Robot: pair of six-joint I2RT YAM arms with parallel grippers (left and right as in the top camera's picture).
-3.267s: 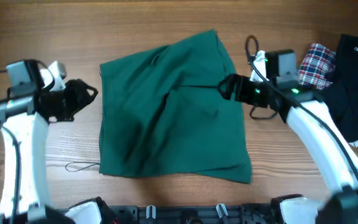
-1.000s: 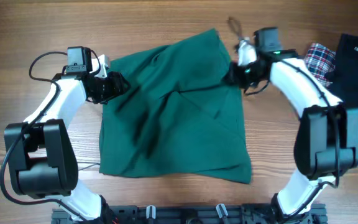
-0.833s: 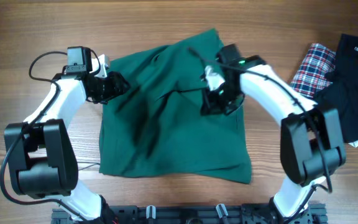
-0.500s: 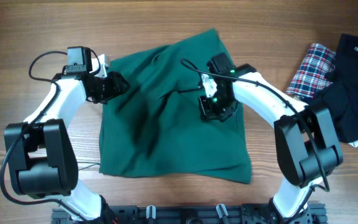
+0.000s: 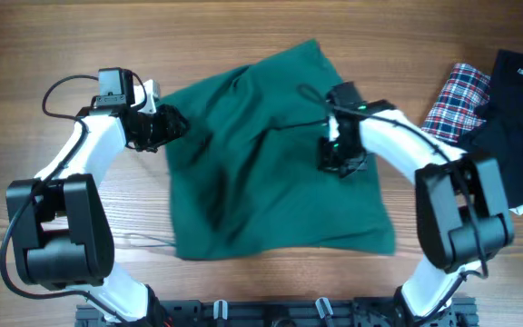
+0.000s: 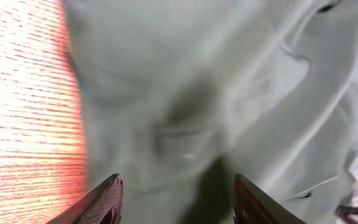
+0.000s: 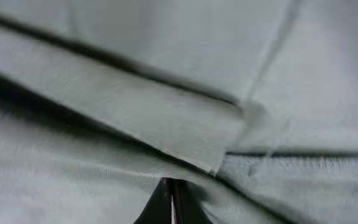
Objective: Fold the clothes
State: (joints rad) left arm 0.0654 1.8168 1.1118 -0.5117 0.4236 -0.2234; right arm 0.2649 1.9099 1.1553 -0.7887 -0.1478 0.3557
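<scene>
Bare wooden bench lies open to you all along the far edge. The large dark teal-green fabric garment covers the middle. Near left, beside its edge, a thin dark cord lies on the wood. At far right, a red-white-blue plaid cloth and a black garment, touching each other, block the edge.

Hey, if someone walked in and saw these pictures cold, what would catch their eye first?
The big dark green garment lies rumpled across the middle of the wooden table. The right gripper sits on its right part with fingers closed on the fabric, while the left gripper is open at its upper left edge. A plaid cloth and a black garment lie at the right edge.
</scene>
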